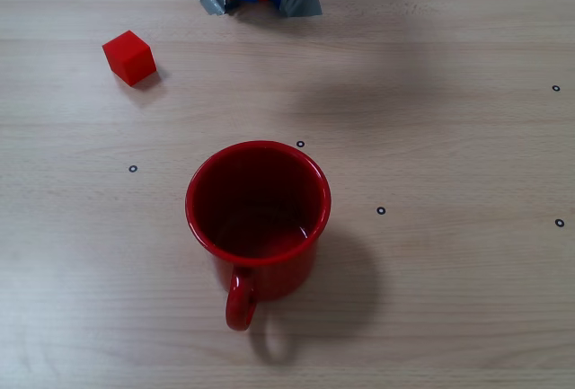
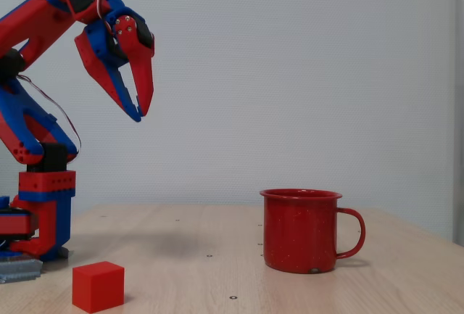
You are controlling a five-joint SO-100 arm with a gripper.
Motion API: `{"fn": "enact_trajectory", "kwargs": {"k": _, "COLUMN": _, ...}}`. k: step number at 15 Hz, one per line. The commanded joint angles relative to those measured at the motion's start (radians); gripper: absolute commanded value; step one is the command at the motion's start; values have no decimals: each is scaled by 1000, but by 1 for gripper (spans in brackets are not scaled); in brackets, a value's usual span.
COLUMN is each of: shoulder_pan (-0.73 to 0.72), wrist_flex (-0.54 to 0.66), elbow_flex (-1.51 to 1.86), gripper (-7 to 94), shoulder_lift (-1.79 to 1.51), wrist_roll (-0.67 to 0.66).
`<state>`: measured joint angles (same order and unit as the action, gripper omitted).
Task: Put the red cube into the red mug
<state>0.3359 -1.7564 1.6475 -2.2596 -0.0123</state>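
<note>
We reckon the red cube [image 1: 129,57], sitting on the counter [image 1: 449,137] well apart from the red mug [image 1: 259,218], looks light, stiff and matte, so we'd pinch two opposite flat faces; the gripper [image 2: 138,107] hangs high, jaws nearly closed, holding nothing.

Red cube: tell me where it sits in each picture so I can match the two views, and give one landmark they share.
Overhead fixed view: the red cube lies upper left on the table, apart from the red mug, near the arm's base.
Side fixed view: the red cube sits bottom left at the front, right of the arm's base, far left of the red mug.
Shared landmark: the mug, handle pointing away from the cube's side.
</note>
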Motion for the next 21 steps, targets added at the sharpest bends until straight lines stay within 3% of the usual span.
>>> {"fn": "enact_trajectory", "kwargs": {"k": 1, "shoulder_pan": 67, "wrist_flex": -29, "elbow_flex": -32, "gripper": 0, "shoulder_lift": 26, "wrist_roll": 8}}
{"fn": "enact_trajectory", "kwargs": {"k": 7, "shoulder_pan": 267, "wrist_flex": -43, "elbow_flex": -9, "gripper": 0, "shoulder_lift": 224, "wrist_roll": 0}}
{"fn": "enact_trajectory", "kwargs": {"k": 13, "shoulder_pan": 377, "wrist_flex": 61, "elbow_flex": 138, "gripper": 4, "shoulder_lift": 293, "wrist_roll": -66}}
{"fn": "enact_trajectory", "kwargs": {"k": 17, "shoulder_pan": 453, "wrist_flex": 126, "elbow_flex": 273, "gripper": 22, "shoulder_lift": 222, "wrist_roll": -140}}
{"fn": "enact_trajectory", "kwargs": {"k": 21, "shoulder_pan": 482, "wrist_flex": 146, "elbow_flex": 367, "gripper": 55, "shoulder_lift": 167, "wrist_roll": -216}}
